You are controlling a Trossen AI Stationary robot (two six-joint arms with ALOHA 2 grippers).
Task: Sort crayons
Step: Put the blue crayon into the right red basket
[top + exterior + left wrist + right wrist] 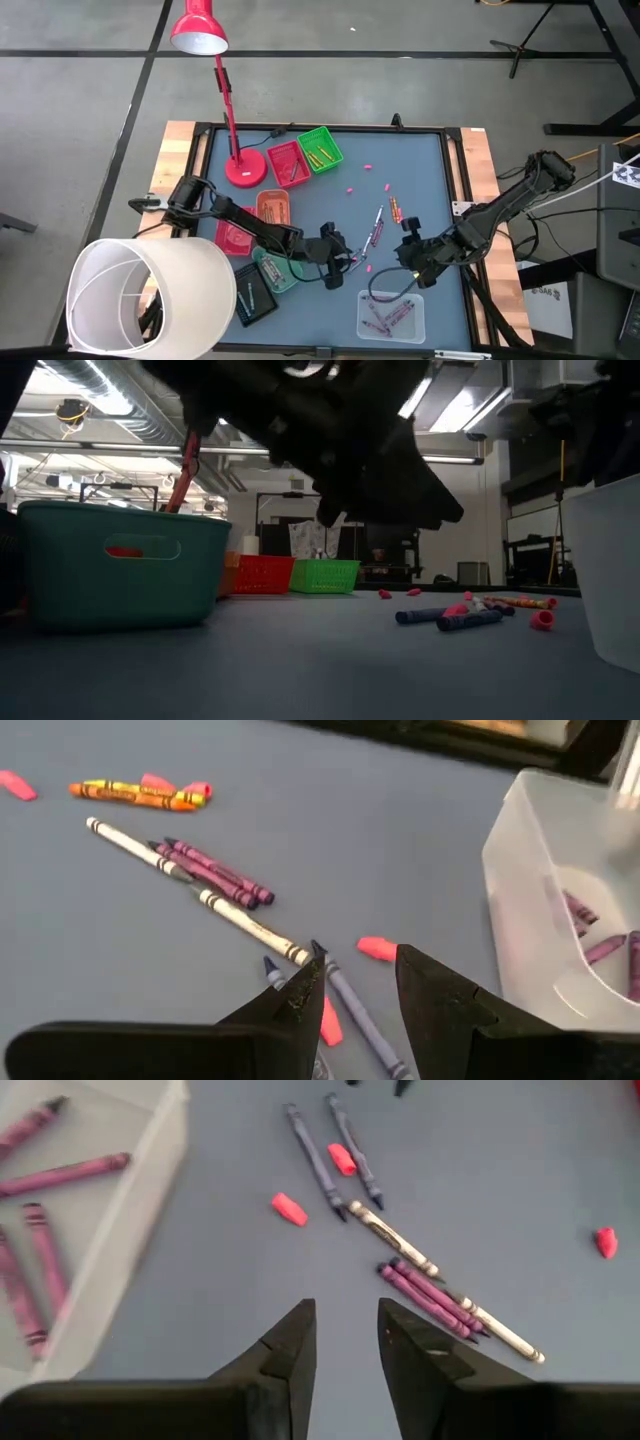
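Loose crayons lie flat on the blue mat between my two grippers: two purple ones [215,872], two white ones [250,923], two grey-blue ones [315,1160], an orange and yellow pair [135,793] and pink stubs [377,948]. My left gripper [358,965] is open and hangs low over a grey-blue crayon [355,1010], with a finger on either side of it. My right gripper [347,1315] is open above bare mat, pointing toward the same crayons. In the high view the left gripper [345,260] and the right gripper [408,262] face each other.
A clear tray [365,325] with purple crayons sits at the near edge, close to both grippers. Green [322,135], red [275,155], orange [262,200], teal [120,560] and black [262,310] trays stand on the left. A red lamp [245,168] and a white cylinder [150,295] stand there too.
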